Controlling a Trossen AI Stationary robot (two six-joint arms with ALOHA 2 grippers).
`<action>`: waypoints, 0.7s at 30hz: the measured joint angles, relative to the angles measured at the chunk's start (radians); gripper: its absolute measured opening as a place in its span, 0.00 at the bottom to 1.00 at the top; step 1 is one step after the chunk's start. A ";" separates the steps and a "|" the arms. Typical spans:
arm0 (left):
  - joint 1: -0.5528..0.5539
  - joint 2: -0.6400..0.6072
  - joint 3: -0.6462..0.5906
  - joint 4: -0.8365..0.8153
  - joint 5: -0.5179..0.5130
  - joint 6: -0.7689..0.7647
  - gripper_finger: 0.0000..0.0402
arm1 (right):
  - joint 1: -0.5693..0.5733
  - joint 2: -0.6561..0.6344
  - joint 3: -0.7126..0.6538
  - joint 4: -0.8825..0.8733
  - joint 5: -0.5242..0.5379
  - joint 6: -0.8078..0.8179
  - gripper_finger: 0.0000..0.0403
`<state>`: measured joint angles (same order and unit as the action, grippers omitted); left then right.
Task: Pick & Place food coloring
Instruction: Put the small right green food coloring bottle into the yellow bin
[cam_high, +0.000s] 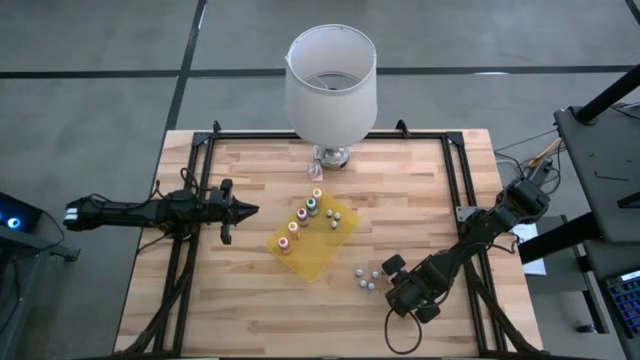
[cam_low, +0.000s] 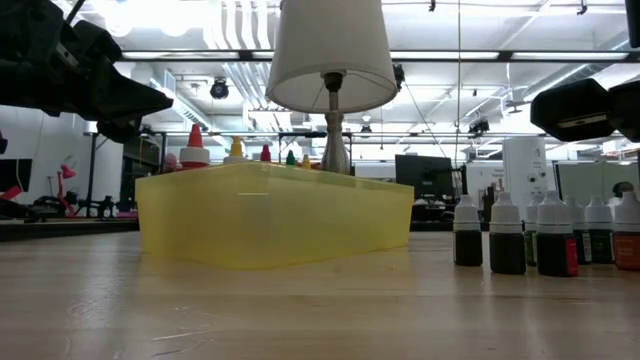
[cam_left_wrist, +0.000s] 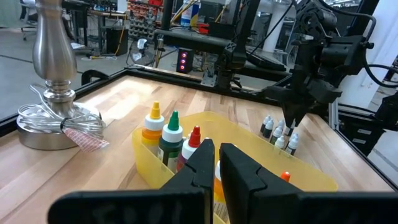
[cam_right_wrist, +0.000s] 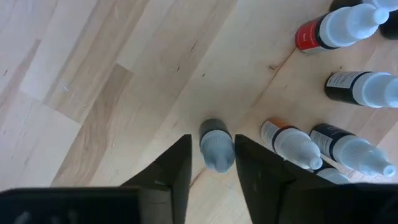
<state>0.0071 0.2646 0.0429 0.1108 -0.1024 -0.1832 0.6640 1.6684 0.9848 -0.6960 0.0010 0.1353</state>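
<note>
No text, brand, number or sign can be read anywhere. The bottles (cam_right_wrist: 355, 87) beside the tray carry printed labels, but the print is too small and blurred to make out. One bottle (cam_right_wrist: 329, 30) wears a red label, another (cam_right_wrist: 287, 140) an orange one, both just as unreadable. The bottles standing in the tray (cam_left_wrist: 166, 134) show colored bands but no legible lettering. In the room beyond the table, a device (cam_left_wrist: 184, 61) shows a few red lights, which form no readable figure.
</note>
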 joint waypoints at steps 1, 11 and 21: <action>0.000 0.000 0.000 0.000 0.000 0.000 0.00 | 0.000 0.000 0.000 0.000 0.000 0.000 0.24; 0.000 0.000 0.000 0.000 0.000 0.000 0.00 | 0.001 0.000 0.012 -0.005 -0.007 -0.011 0.13; 0.000 0.000 0.000 0.000 0.000 0.000 0.00 | -0.023 -0.004 0.177 -0.117 -0.114 -0.011 0.14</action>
<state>0.0071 0.2646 0.0429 0.1108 -0.1023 -0.1833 0.6409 1.6645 1.1615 -0.8133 -0.1131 0.1241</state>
